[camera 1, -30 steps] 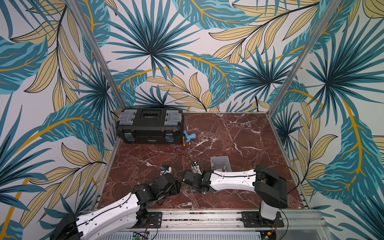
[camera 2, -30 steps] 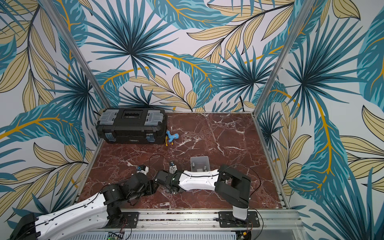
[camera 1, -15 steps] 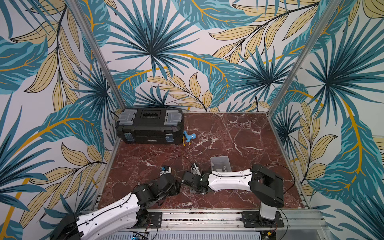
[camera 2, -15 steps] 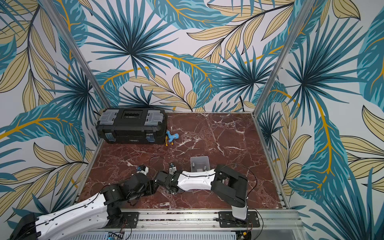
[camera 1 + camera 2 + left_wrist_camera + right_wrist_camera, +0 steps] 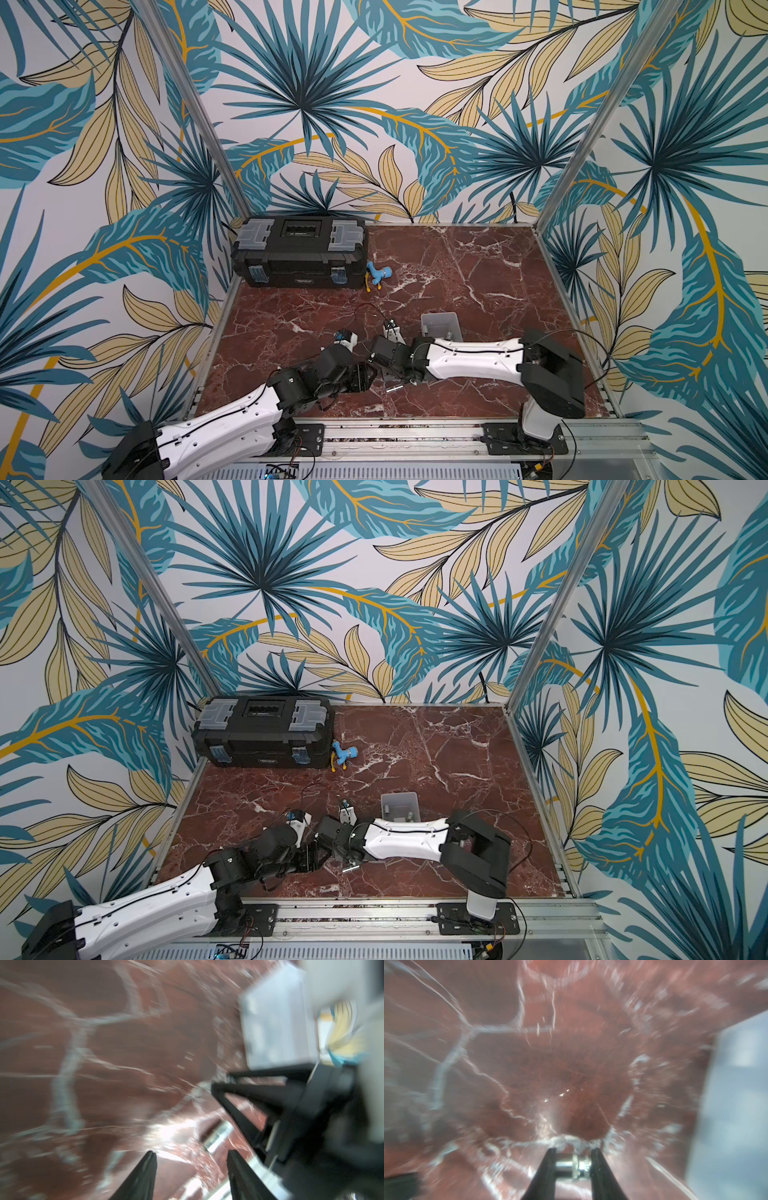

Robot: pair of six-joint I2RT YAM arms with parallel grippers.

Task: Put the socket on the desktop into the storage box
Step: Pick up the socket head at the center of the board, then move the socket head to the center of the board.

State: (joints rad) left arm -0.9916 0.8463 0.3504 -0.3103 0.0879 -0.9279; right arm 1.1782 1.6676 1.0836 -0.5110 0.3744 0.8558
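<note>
Leafy blue and yellow walls all round, red-brown bench [image 5: 457, 270] down below. Seen in both top views: right tool [image 5: 390, 379] down low, almost on the bench. Small shiny socket [image 5: 394, 389] right at its tips, lying crossways. Storage box [image 5: 434, 316] back behind the right tool, close beside the right arm [image 5: 473, 359], open top up, ready for a drop. Looks, in a top view, to hold a couple of small bits [image 5: 386, 808] already. Right arm stretched long and flat, elbow folded back, wrist bent down. Left tool [image 5: 365, 376] just beside the right tool, facing it, near the socket but not on it. Left arm [image 5: 232, 419] low too, slanting in from its corner. Black toolbox [image 5: 299, 253] and little blue toy [image 5: 380, 274] far off from both tools, no part of this job.

Next, left wrist view, very blurry: left tool [image 5: 191, 1152] with fingers apart, nothing between. Socket [image 5: 218, 1136] just ahead of those tips, beside the black fingers of the right tool. Pale storage box [image 5: 276, 1022] further on. Left tool on the move close by, maybe to help if needed.

Last, right wrist view: right tool [image 5: 574, 1150] clamped on the socket [image 5: 574, 1164], one finger at each end. Bench smeared, socket sharp, so most likely held fast. Gripped end to end, likely to stop any rolling. Edge of the storage box [image 5: 737, 1105] off to one side of the tool. Left to do: carry over, let go inside.
</note>
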